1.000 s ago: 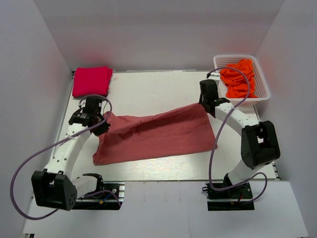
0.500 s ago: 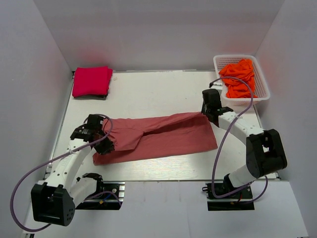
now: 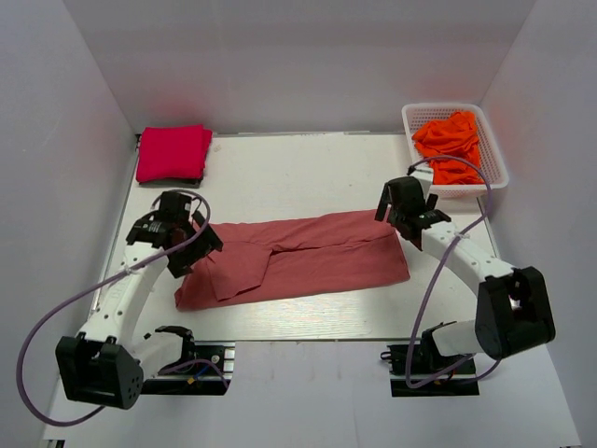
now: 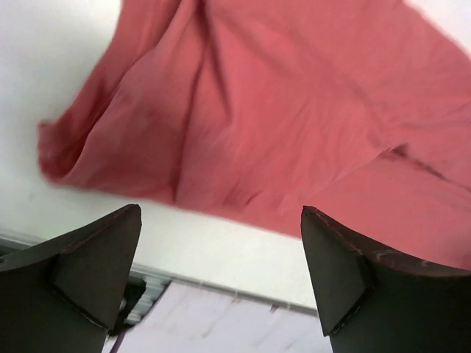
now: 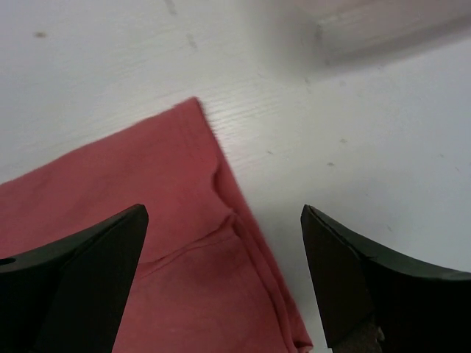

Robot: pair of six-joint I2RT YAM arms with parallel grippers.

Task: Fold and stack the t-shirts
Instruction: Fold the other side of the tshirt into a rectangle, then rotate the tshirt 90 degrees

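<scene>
Pincers on both arms stand released, jaws spread and holding nothing. The left pincer [image 4: 221, 213] hangs over the left end of the salmon-pink t-shirt [image 3: 298, 257], whose rumpled edge shows between its jaws in the left wrist view. The right pincer [image 5: 224, 209] hangs over the shirt's far right corner, where a hem seam is visible. Whether either fingertip touches the cloth cannot be told. The salmon-pink t-shirt lies on the table [image 3: 308, 173] as a long band running left to right between the two arms, doubled over lengthwise, with a loose flap and creases toward its left end. Judged from the folds, the fabric is light, limp cotton. It will sag between grasps, and its layers may slide on each other. The soundest hold appears to be a pinch through both layers at the corners of each short end. Count: one salmon-pink t-shirt spread mid-table, and one crimson-pink t-shirt [image 3: 173, 152] folded square at the far left corner. Orange t-shirts [image 3: 450, 145] lie heaped in one white basket [image 3: 476, 189] at the far right. Their number cannot be told from the heap.
</scene>
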